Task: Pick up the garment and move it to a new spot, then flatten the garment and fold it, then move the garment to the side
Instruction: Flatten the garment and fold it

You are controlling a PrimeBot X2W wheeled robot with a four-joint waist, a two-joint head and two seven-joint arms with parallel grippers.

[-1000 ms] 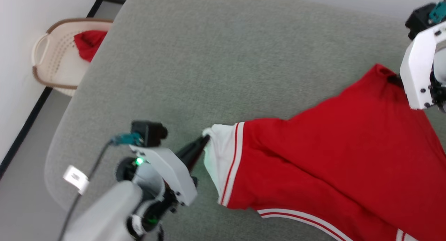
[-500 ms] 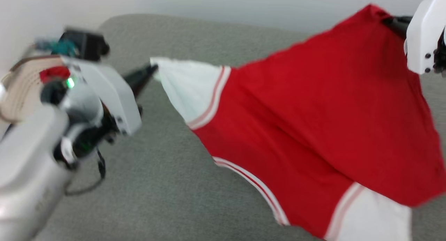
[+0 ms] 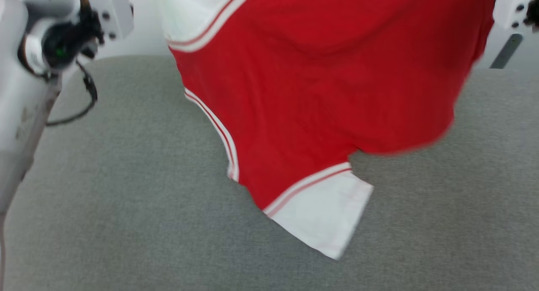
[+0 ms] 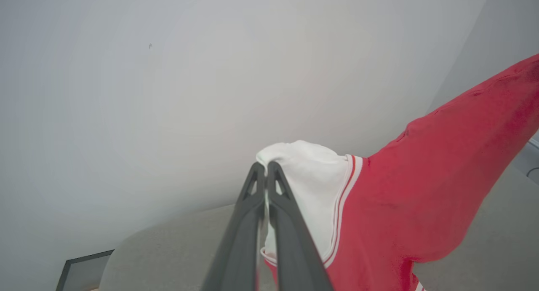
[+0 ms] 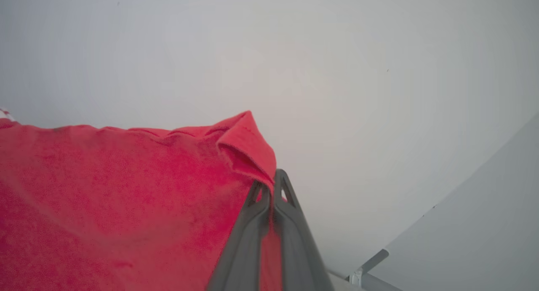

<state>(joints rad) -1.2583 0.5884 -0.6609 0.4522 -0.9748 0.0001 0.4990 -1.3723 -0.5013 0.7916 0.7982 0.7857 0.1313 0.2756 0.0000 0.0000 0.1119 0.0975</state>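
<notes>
While held up at two corners, the garment is stretched left to right above the grey worktop.
A white sleeve is clamped by the closed left end effector, a red edge by the closed right end effector; the other sleeve points down; the top is cut off, the hem blurred.

The head view's upper edge cuts off the top of the garment for you, and crops the left wrist housing and right wrist housing too. The red hem at the right is smeared by blur. In both wrist views the jersey runs off the bottom. You cannot tell how deep it sits in the left gripper or right gripper.
</notes>
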